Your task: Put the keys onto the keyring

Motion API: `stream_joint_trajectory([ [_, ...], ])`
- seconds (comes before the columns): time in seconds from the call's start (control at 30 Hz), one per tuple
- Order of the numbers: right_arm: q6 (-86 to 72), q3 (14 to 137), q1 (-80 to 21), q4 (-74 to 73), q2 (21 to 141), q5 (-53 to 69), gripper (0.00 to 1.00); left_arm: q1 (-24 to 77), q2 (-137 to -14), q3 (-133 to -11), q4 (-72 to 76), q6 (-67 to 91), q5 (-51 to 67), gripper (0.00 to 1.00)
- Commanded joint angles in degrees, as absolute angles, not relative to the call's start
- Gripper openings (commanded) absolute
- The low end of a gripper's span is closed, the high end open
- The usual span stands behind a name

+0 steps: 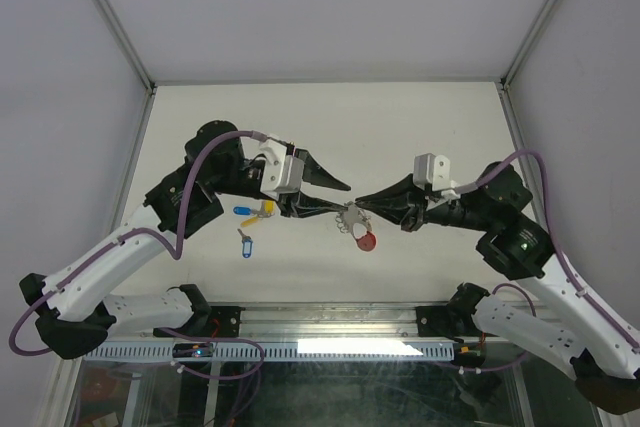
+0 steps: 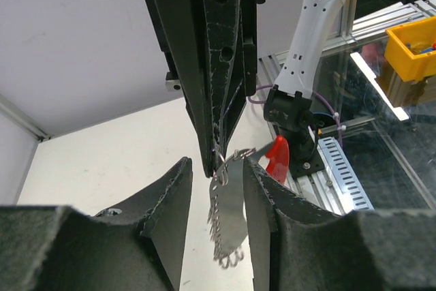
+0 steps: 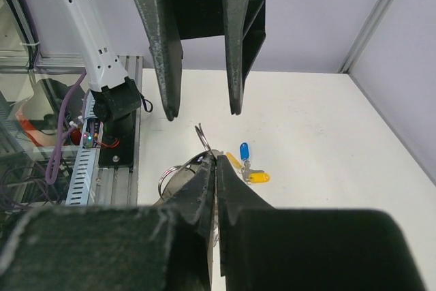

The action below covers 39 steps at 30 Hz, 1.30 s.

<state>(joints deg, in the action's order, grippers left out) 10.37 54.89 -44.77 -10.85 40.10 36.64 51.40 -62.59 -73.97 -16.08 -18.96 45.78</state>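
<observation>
Keyring [image 1: 366, 240] apparently in right pincer [image 1: 355, 206]

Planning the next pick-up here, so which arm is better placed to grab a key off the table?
Left. The left gripper stands open, and the loose keys lie on its side. The right gripper is shut on the keyring.
</observation>
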Motion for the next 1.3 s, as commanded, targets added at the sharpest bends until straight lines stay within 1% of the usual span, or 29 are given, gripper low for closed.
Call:
stream_joint_trajectory([
  [0.0, 8.95, 58.87, -44.94, -9.39, 40.69, 35.56, 0.0, 51.69, -62.22, -73.83, -12.57, -18.15, 44.64, 0.35],
  [0.5, 6.15, 60.54, -44.99, -10.09, 41.23, 34.18, 0.0, 51.68, -63.79, -73.47, -12.57, -18.26, 44.45, 0.35],
  [0.63, 6.24, 60.47, -44.96, -10.21, 41.52, 34.33, 0.0, 51.68, -64.23, -73.79, -12.14, -18.12, 44.41, 0.27],
  [0.7, 6.26, 60.45, -44.97, -10.15, 41.65, 34.51, 0.0, 51.69, -64.37, -73.74, -11.8, -17.94, 43.92, 0.2],
  [0.8, 6.31, 60.45, -44.98, -10.11, 41.75, 34.65, 0.0, 51.72, -64.51, -73.74, -11.61, -17.85, 43.45, 0.03],
  [0.83, 6.27, 60.41, -44.95, -10.11, 41.63, 34.75, 0.0, 51.69, -64.51, -73.74, -11.54, -17.84, 43.38, 0.0],
  [1.0, 6.46, 58.49, -44.94, -7.85, 40.12, 35.33, 0.01, 51.68, -63.96, -72.38, -9.45, -16.84, 44.01, 0.0],
  [1.1, 6.44, 56.47, -45.0, -5.2, 38.76, 35.95, 0.08, 51.68, -63.35, -70.92, -6.07, -15.29, 45.75, 0.0],
  [1.27, 5.53, 55.19, -45.0, -2.74, 37.84, 37.4, 0.14, 51.72, -62.96, -69.07, -0.7, -12.32, 49.72, 0.0],
])
